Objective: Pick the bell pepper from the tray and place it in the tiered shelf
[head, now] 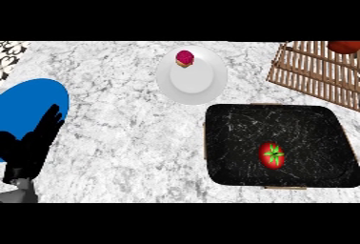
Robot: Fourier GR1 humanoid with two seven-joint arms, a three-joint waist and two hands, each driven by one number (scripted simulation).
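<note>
The bell pepper (272,155) sits stem-up in the black tray (281,119), well apart at three o'clock from the left hand (32,143) — released, fingers straight — the only hand showing.

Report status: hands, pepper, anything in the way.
Left hand open, resting at left edge over blue plate; right hand not in view. Bell pepper lying on tray, untouched. Nothing between tray and tiered shelf; red item on shelf.

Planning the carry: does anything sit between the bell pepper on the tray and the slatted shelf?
Nothing visible does. From the bell pepper to the slatted shelf there is only bare tray and counter; the white plate lies off to the left.
</note>
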